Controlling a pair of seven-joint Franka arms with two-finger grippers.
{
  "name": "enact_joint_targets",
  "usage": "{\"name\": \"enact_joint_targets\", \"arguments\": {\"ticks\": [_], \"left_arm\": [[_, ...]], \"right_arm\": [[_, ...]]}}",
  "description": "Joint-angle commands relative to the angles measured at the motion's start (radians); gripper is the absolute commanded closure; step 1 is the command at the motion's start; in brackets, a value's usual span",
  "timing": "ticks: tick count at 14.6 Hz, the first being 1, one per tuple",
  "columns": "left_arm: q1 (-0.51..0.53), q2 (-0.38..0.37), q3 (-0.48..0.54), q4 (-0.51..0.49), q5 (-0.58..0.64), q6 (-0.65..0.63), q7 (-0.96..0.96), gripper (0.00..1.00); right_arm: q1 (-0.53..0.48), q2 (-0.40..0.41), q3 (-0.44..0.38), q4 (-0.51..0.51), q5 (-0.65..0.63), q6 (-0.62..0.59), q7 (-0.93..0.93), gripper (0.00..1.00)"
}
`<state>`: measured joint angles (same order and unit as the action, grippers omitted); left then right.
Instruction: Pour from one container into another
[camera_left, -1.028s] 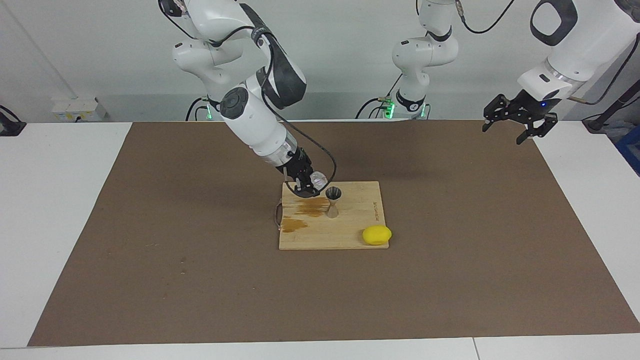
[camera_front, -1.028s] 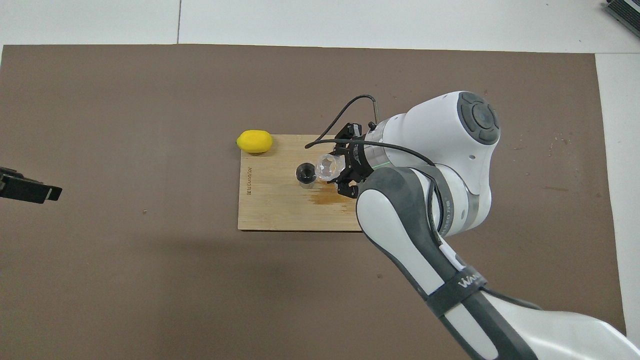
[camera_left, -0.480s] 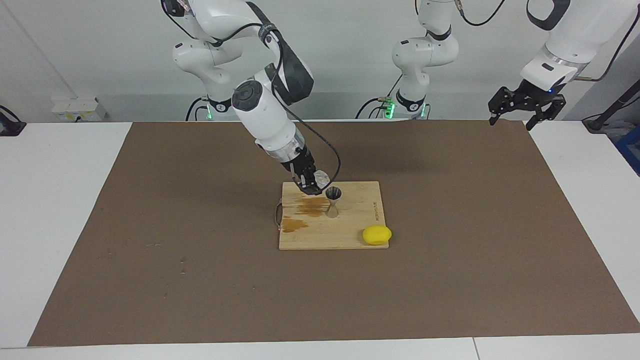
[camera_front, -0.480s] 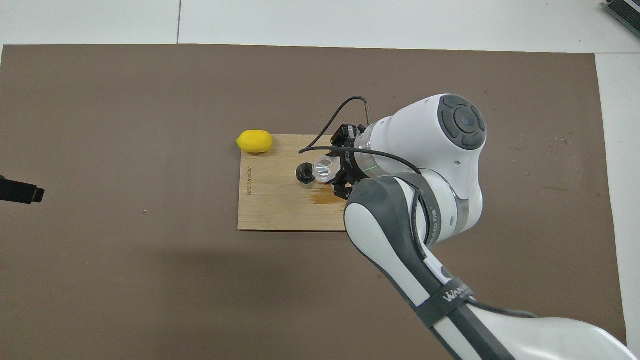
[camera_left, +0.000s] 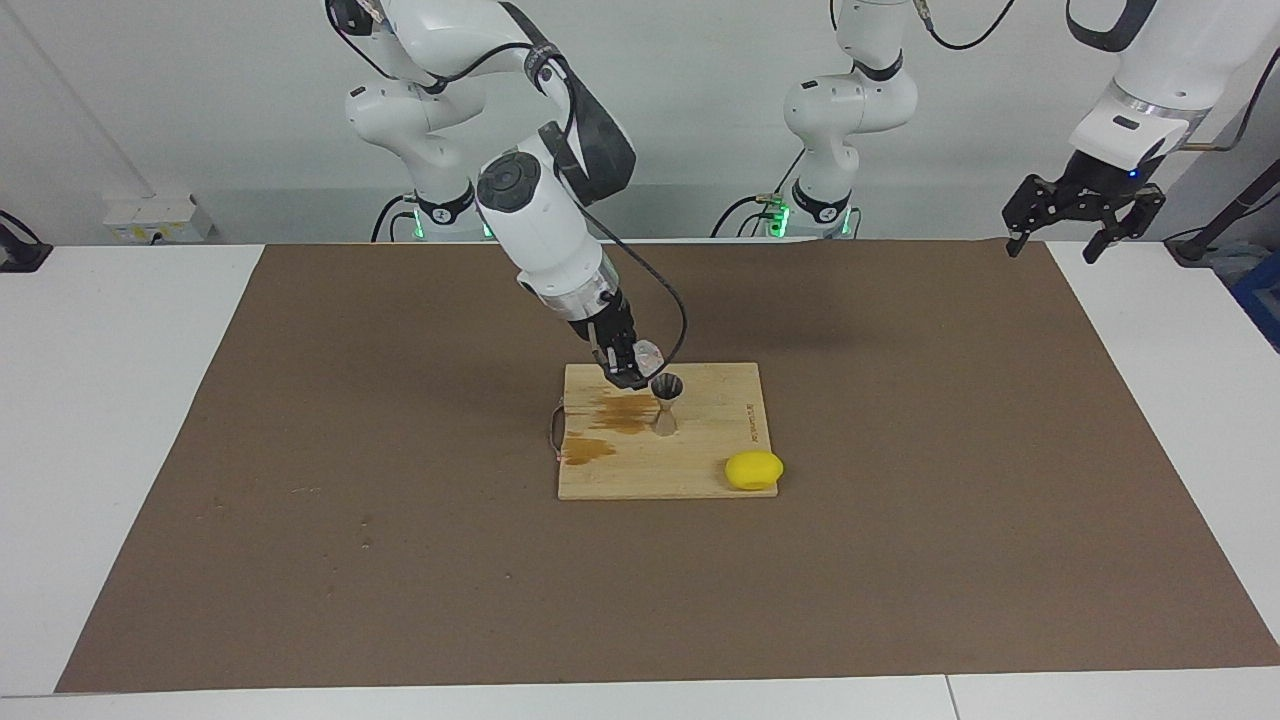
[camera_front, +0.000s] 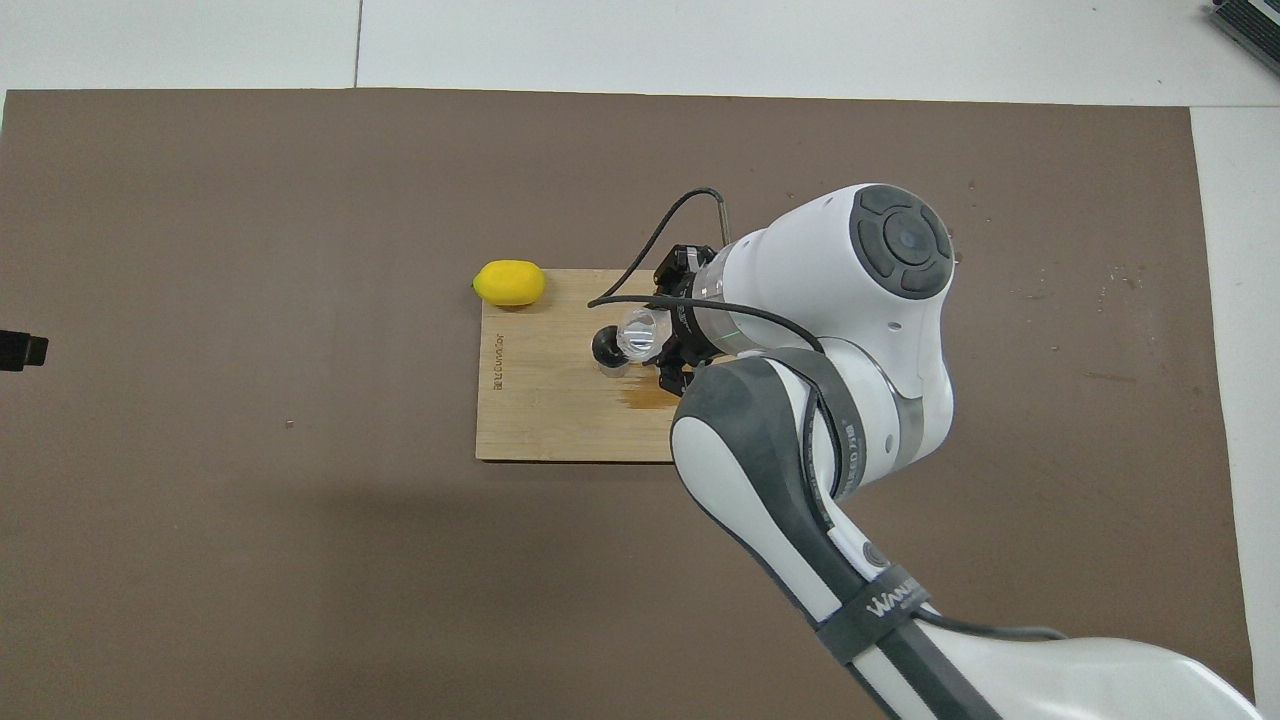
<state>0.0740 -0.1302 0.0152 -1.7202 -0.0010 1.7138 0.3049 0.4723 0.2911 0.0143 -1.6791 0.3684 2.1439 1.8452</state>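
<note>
A clear glass tumbler (camera_left: 648, 353) (camera_front: 640, 335) hangs tilted, its mouth turned toward the rim of the metal hourglass jigger (camera_left: 666, 402) (camera_front: 606, 348) and just above it. My right gripper (camera_left: 630, 367) (camera_front: 668, 342) is shut on the tumbler from the side facing the right arm's end of the table. The jigger stands upright on the wooden board (camera_left: 700, 470) (camera_front: 540, 420). Over the mat's corner by the left arm's base, my left gripper (camera_left: 1085, 218) hangs high and open, holding nothing. Only its tip (camera_front: 20, 351) shows in the overhead view.
A yellow lemon (camera_left: 754, 470) (camera_front: 510, 283) lies at the board's corner, farther from the robots than the jigger. Brown wet stains (camera_left: 618, 415) (camera_front: 652, 398) mark the board beside the jigger. A brown mat (camera_left: 300, 500) covers the table.
The right arm has swung more upright and carried the tumbler closer to the jigger's rim. The left gripper has drawn back and up toward its own end of the table.
</note>
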Motion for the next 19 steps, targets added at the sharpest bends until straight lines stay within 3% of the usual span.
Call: {"name": "enact_joint_targets", "arguments": {"ticks": [1,6,13,19], "left_arm": [[0.027,-0.009,-0.004,-0.016,0.022,0.058,-0.045,0.0],[0.049,-0.019,-0.006,-0.041,0.01,0.049,-0.174,0.0],[0.038,-0.012,-0.014,-0.065,-0.004,0.162,-0.308,0.0],[0.012,0.115,-0.011,0.109,0.003,0.046,-0.31,0.0]], "right_arm": [[0.009,0.028,-0.007,0.062,-0.054,-0.041,0.04,1.0],[0.026,0.034,-0.007,0.073,-0.135,-0.067,0.068,1.0],[0.04,0.045,-0.007,0.094,-0.195,-0.087,0.095,1.0],[0.04,0.045,-0.007,0.094,-0.2,-0.09,0.097,1.0]]}}
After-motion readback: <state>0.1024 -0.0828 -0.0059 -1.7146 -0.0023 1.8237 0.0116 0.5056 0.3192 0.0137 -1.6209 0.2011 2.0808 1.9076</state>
